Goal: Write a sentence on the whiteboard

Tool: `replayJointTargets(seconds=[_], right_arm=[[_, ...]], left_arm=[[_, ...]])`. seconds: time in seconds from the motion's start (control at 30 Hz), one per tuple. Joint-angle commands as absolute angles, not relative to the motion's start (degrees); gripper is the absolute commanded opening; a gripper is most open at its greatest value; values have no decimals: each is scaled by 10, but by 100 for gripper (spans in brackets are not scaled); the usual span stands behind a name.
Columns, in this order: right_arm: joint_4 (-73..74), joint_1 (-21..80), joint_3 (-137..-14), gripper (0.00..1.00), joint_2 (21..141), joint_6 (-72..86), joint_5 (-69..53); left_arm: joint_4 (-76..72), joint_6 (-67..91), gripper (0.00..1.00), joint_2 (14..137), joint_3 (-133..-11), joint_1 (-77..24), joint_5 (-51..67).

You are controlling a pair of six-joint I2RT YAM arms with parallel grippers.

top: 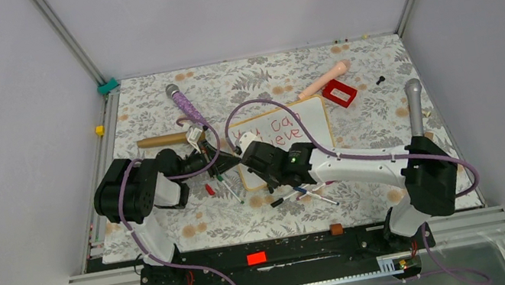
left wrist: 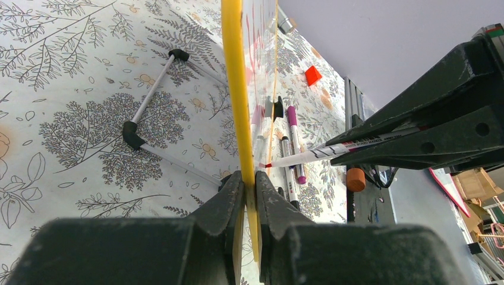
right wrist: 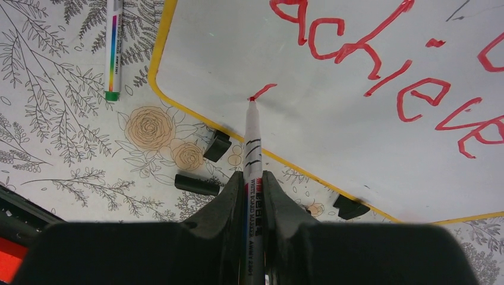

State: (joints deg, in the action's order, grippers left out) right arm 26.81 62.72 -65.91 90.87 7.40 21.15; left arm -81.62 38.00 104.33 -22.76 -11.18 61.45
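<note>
Table under grey-white floral-print cloth (top: 170, 226).

White rectangular whiteboard w/ rounded corners + thin yellow frame (top: 312, 121) sits mid-table, a bit right of centre. Much of its near side is hidden under the right arm in top view. Flat or propped: can't tell. Small black clip feet (right wrist: 217, 145) along its near edge.

Left gripper (left wrist: 248, 178): fingers clenched on the board's yellow rim, seen edge-on in its own cam.

Right gripper (right wrist: 252, 178): pinched round a white-barrelled whiteboard marker w/ red tip (right wrist: 252, 139). Barrel points away from wrist. Tip touches the board near its lower-left corner, at the end of a short red dash.

Red handwritten sentence (right wrist: 368, 65) is on the board. "achieve" is legible in right wrist cam; the row above it is cut by the pic edge. Top view shows "can" over "eve", rest covered by the arm.

Loose items:
- Black pen cap (right wrist: 196, 184) on cloth, just beside one foot.
- White marker w/ rainbow band + green end (right wrist: 113, 47), left of board, apart from it.
- Purple-capped marker (left wrist: 294, 136) among others by the board's near side.
- Red rectangular block w/ opening (top: 339, 93) near far-right corner, w/ a pink cylinder (top: 324, 80) just beyond.
- Wooden stick (top: 162, 140) left of board.
</note>
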Motion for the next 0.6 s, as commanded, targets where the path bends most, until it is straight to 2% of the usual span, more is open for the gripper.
replayJointTargets(seconds=[0.0,0.57], right_arm=[[257,608,-689,0,916,60,251],[258,582,-679,0,904,70,244]], left_arm=[[-849,347,1,1045,-225,-117,623],[-849,346,1,1046,-226,-116,624]])
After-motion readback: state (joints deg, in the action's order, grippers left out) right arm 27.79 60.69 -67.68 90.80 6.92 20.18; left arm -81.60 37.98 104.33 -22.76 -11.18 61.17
